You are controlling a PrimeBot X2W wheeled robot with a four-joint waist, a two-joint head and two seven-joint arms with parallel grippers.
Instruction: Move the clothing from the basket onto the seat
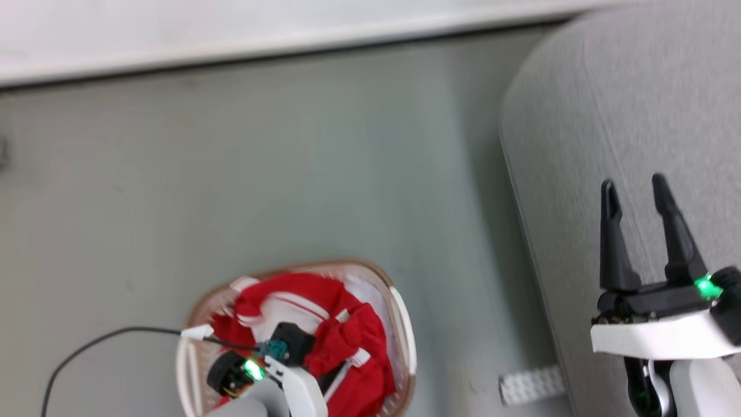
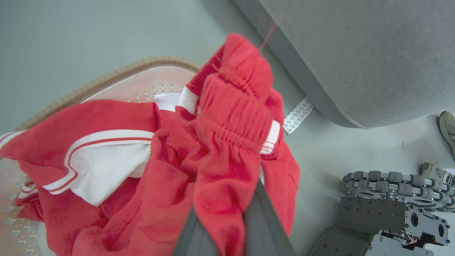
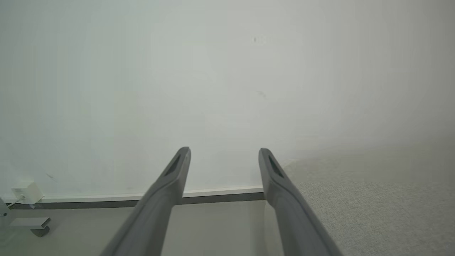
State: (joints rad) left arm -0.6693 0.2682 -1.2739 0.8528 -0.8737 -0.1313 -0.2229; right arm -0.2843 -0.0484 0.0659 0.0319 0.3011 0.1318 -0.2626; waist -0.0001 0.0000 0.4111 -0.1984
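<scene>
The white basket (image 1: 399, 313) with a brown rim (image 2: 106, 76) stands on the floor at the lower middle of the head view, full of red clothing (image 1: 301, 301). My left gripper (image 2: 227, 213) is shut on a red garment with an elastic waistband (image 2: 231, 117), held bunched up above the basket. A second red garment with white stripes and a white panel (image 2: 106, 156) lies in the basket. The light-grey seat (image 1: 625, 116) (image 2: 355, 53) is to the right. My right gripper (image 1: 633, 182) (image 3: 224, 151) hovers open over the seat (image 3: 373, 213), holding nothing.
A white patterned strip (image 1: 529, 385) (image 2: 298, 115) lies on the floor at the seat's foot. A black cable (image 1: 87, 347) runs left of the basket. My wheeled base (image 2: 391, 206) and a person's shoes (image 2: 447, 128) are nearby. The wall's skirting (image 1: 289, 43) runs behind.
</scene>
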